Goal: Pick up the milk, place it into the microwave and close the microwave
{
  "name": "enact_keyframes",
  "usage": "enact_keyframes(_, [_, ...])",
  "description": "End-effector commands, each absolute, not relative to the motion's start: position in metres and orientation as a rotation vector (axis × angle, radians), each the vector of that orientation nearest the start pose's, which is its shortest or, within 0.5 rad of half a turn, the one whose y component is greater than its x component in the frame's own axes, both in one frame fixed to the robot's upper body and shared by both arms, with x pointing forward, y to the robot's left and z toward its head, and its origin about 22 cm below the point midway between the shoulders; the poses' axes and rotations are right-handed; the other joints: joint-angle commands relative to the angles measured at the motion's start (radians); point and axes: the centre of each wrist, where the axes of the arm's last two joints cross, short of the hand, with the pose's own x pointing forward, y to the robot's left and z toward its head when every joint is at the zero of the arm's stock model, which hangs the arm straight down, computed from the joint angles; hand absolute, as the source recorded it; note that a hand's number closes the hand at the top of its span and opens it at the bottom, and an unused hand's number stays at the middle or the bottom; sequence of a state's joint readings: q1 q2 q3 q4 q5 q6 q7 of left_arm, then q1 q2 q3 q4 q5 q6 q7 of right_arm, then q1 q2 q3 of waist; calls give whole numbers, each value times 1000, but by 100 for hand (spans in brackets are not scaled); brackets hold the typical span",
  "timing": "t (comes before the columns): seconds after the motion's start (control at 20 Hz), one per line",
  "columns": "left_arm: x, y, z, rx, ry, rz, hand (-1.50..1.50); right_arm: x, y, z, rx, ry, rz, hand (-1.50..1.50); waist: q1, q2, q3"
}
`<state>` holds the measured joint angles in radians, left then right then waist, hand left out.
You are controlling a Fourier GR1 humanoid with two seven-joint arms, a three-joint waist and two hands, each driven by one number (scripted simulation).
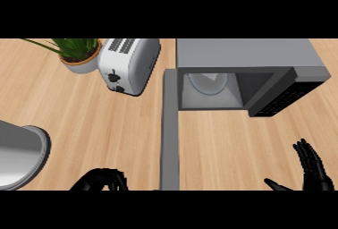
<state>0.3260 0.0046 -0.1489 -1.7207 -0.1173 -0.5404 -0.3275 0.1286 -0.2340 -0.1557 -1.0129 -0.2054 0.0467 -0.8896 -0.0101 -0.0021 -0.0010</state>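
Microwave (pixel 244 74) stood open on the wooden surface (pixel 99 120); no milk was visible.
Right hand (pixel 310 167) rested with fingers spread; left hand (pixel 100 181) curled, contents unclear. Door (pixel 170 134) not yet closed.

Right hand (pixel 314 172) open, fingers straight, left hand (pixel 100 181) curled at lower edge

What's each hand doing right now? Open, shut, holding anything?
Left hand: fingers curled, at the lower edge; whether it holds anything cannot be told.
Right hand: open, fingers straight up, resting at lower right, holding nothing.
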Motion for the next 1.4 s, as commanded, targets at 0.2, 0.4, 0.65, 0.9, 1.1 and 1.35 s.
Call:
enact_keyframes(0.2, [193, 172, -43, -365, -1725, -505, 150, 111, -405, -121, -317, -1805, -163, -150, 5, 2, 1])
enact_keyframes(0.4, [231, 161, -31, -448, -1544, -761, 150, 104, -414, -107, -269, -1831, -160, -150, -20, 4, 1])
enact_keyframes(0.65, [227, 124, -55, -534, -1352, -955, 150, 102, -425, -105, -265, -1848, -147, -150, -12, 4, 1])
enact_keyframes(0.9, [228, 88, -68, -587, -1323, -1056, 150, 119, -417, -103, -250, -1892, -166, -150, -6, 4, 1])
enact_keyframes(1.1, [218, 62, -85, -583, -1371, -1064, 150, 118, -423, -88, -209, -1920, -118, -150, -21, 6, -1])
enact_keyframes(1.35, [208, 36, -72, -631, -1483, -957, 150, 123, -412, -79, -96, -1953, -83, -150, -54, 10, -3])
